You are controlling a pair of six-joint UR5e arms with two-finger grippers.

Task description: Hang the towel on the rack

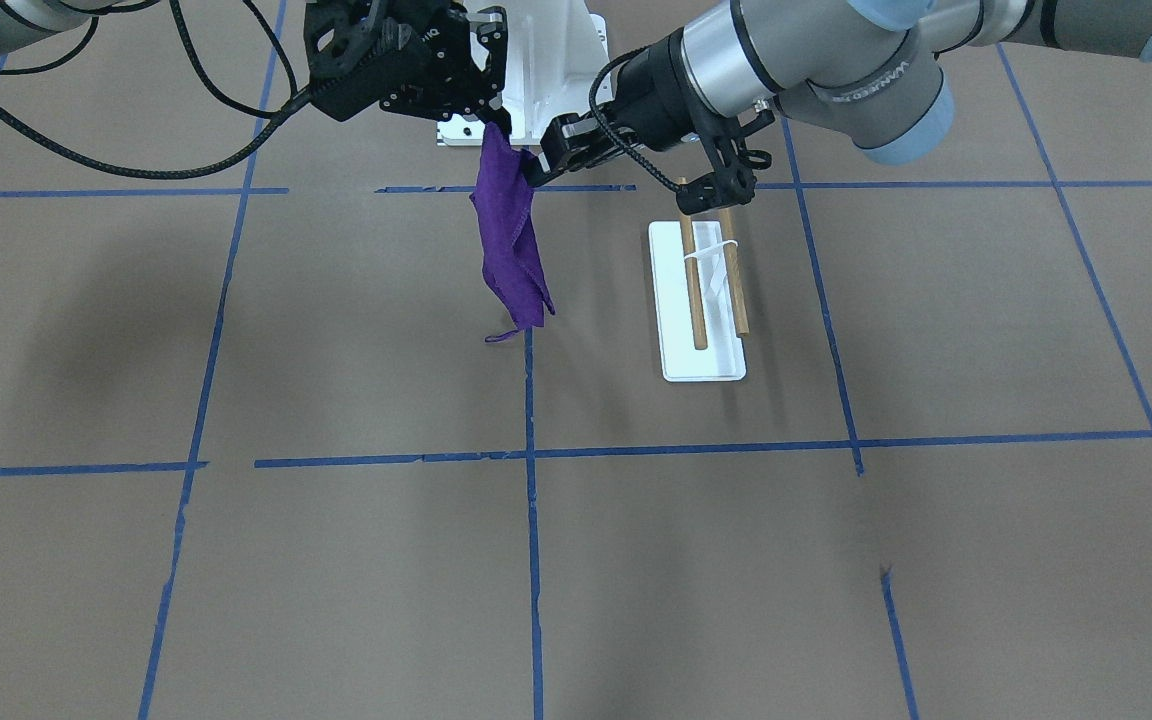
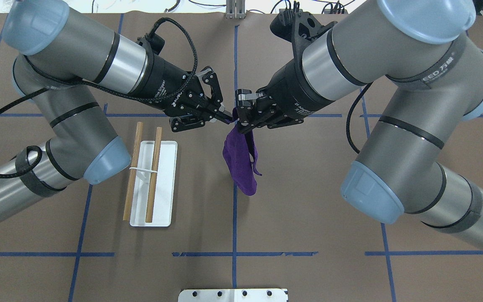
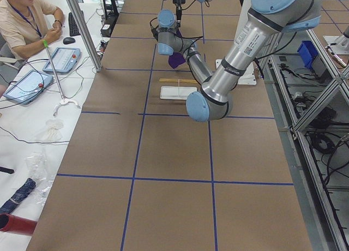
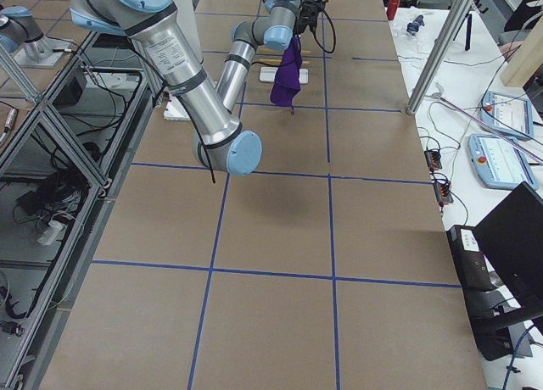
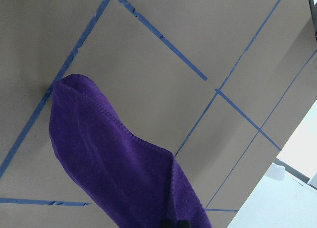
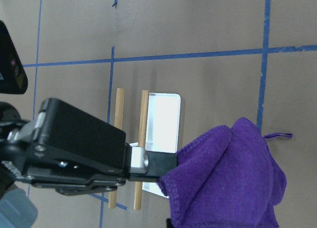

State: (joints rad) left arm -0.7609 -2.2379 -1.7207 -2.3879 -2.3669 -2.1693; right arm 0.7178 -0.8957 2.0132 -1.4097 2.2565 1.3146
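Note:
The deep-purple towel point(image 1: 508, 235) hangs bunched in the air over the table's centre tape line, with its loop tag point(image 1: 501, 338) at the lowest corner. My right gripper point(image 1: 493, 128) is shut on its top edge. My left gripper point(image 1: 534, 168) is shut on the same top edge right beside it; in the overhead view the left gripper point(image 2: 227, 119) and right gripper point(image 2: 240, 122) almost meet above the towel point(image 2: 241, 161). The rack point(image 2: 167, 184) stands on my left side, apart from the towel, with a white base and two bare wooden dowels point(image 2: 154, 174).
The white robot pedestal point(image 1: 551, 60) stands behind the grippers. A white plate point(image 2: 233, 295) lies at the table's far edge. Blue tape lines point(image 1: 531, 520) grid the brown table. An operator point(image 3: 22, 22) sits at a side desk with tablets.

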